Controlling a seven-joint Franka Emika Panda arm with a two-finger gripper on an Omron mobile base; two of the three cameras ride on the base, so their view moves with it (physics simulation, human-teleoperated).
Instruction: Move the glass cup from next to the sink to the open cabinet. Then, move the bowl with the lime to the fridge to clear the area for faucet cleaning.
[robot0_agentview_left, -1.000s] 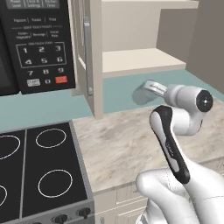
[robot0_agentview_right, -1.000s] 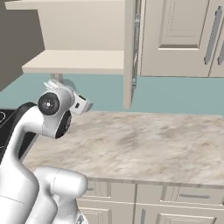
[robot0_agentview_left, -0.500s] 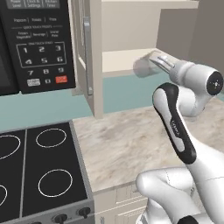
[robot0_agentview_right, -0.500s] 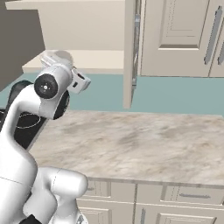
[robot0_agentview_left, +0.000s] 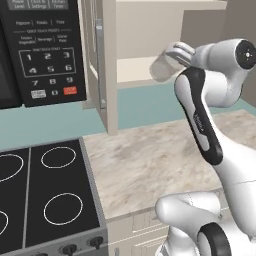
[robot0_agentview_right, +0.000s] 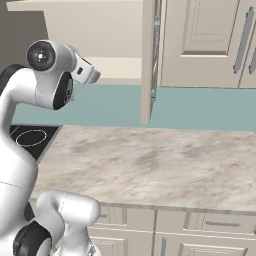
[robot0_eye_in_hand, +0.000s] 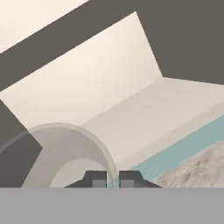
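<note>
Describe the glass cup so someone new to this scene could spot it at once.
Find the open cabinet right of the microwave, above the marble counter. At its shelf's front edge the gripper is shut on the glass cup, tipped sideways. It is the one see-through object there.

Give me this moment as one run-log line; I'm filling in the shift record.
phase: carrying cup to cabinet | gripper: shut on glass cup rim | cup: raised at open cabinet shelf, not set down | bowl step: not started
</note>
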